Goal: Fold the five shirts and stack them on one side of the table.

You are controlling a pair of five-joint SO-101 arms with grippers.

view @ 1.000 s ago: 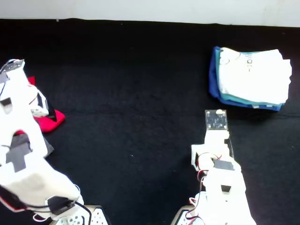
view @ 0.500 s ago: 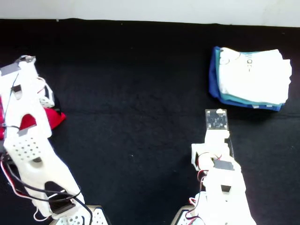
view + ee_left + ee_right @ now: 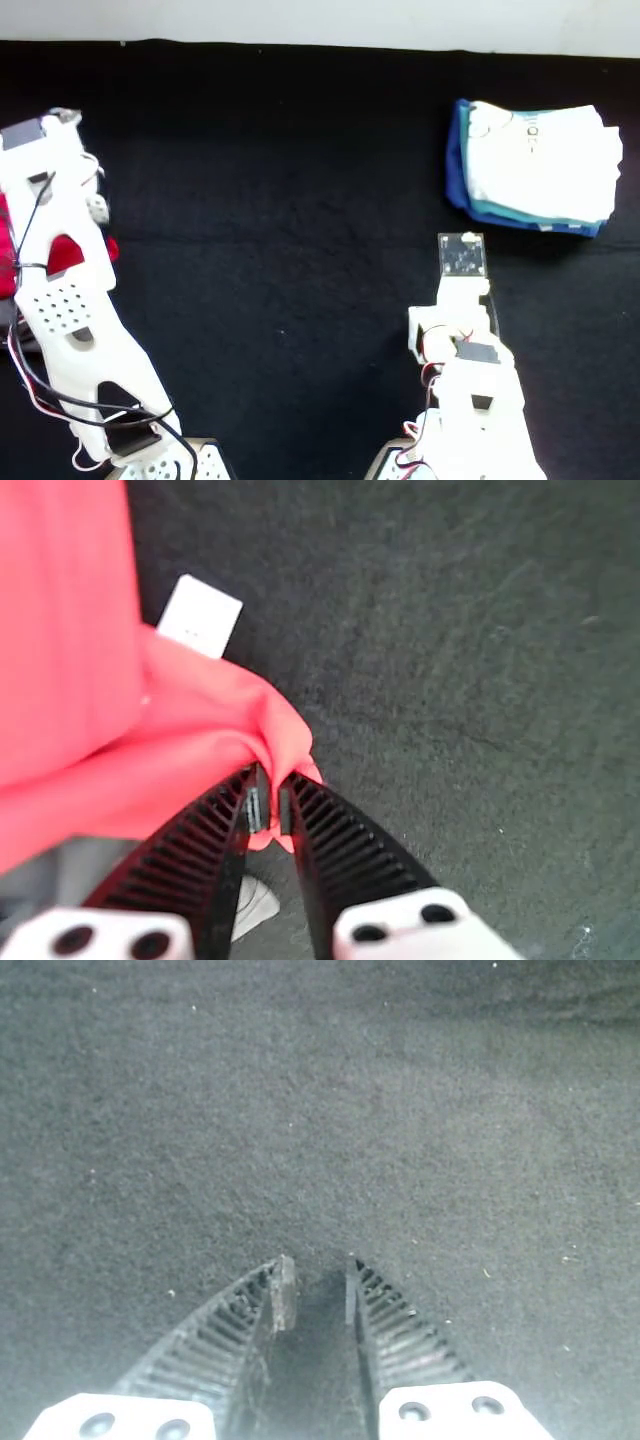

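A red shirt (image 3: 80, 680) with a white label (image 3: 200, 615) hangs bunched from my left gripper (image 3: 268, 800), which is shut on a fold of its edge just above the black table. In the high view the left arm (image 3: 60, 290) stands at the table's left edge, with bits of the red shirt (image 3: 6, 255) showing beside it. A stack of folded shirts (image 3: 535, 165), white on top of teal and blue, lies at the back right. My right gripper (image 3: 317, 1295) hovers low over bare cloth with a narrow gap between its fingers, holding nothing.
The table (image 3: 280, 200) is covered in black cloth that runs to a white wall at the back. A patch of grey fabric (image 3: 60, 870) lies under the red shirt near my left gripper. The right arm (image 3: 470, 350) sits at the front, short of the stack.
The left arm has moved a little toward the table's back edge, dragging the red shirt with it, so less red shows beside it. The right arm and the stack have not moved.
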